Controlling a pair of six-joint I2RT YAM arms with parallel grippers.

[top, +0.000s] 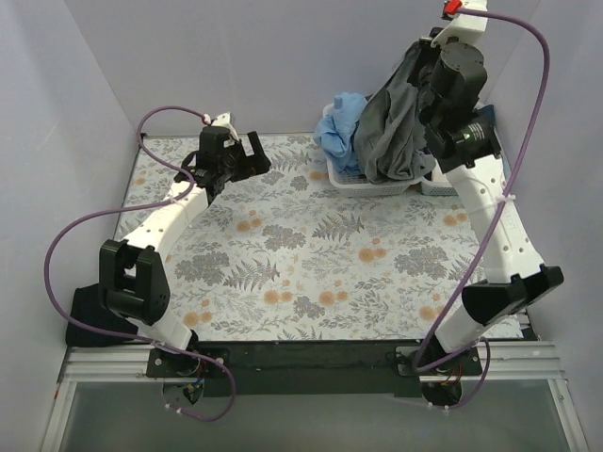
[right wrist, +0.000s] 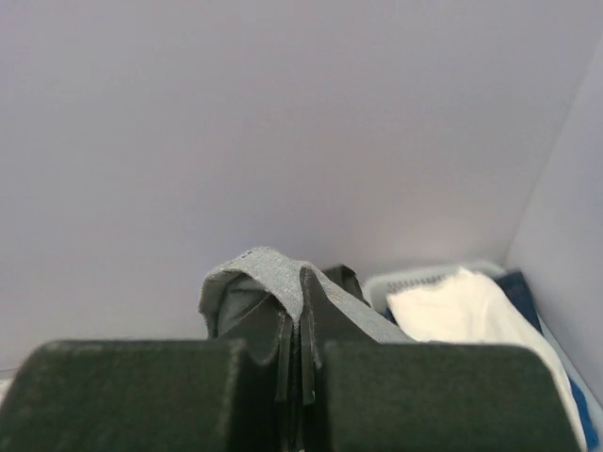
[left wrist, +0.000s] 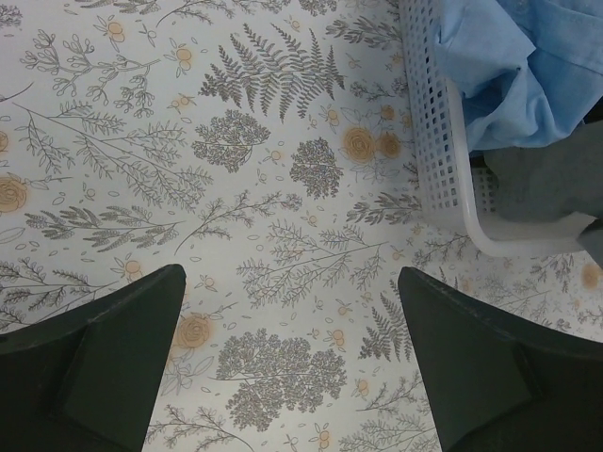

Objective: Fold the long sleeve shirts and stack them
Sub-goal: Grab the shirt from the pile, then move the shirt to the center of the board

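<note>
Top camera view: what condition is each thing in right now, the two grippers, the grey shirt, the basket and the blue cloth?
left gripper: open, holding nothing.
right gripper: shut on the grey shirt, raised high.
grey shirt: unfolded, hanging from that gripper, lower end in the white basket.
white basket: upright, holding clothes.
blue cloth: crumpled in the basket.

Overhead and downward left-wrist views share the basket.
</note>
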